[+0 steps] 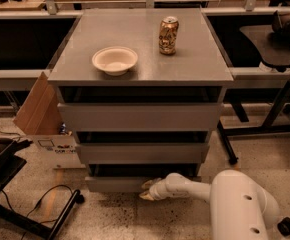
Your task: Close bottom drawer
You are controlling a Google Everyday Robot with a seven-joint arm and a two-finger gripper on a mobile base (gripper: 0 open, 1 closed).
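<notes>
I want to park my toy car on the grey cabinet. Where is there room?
The cabinet top is bare in front of the can, right of the bowl, and at the back left corner. Low down it's crowded: the tool sits at the front of the bottom drawer.
</notes>
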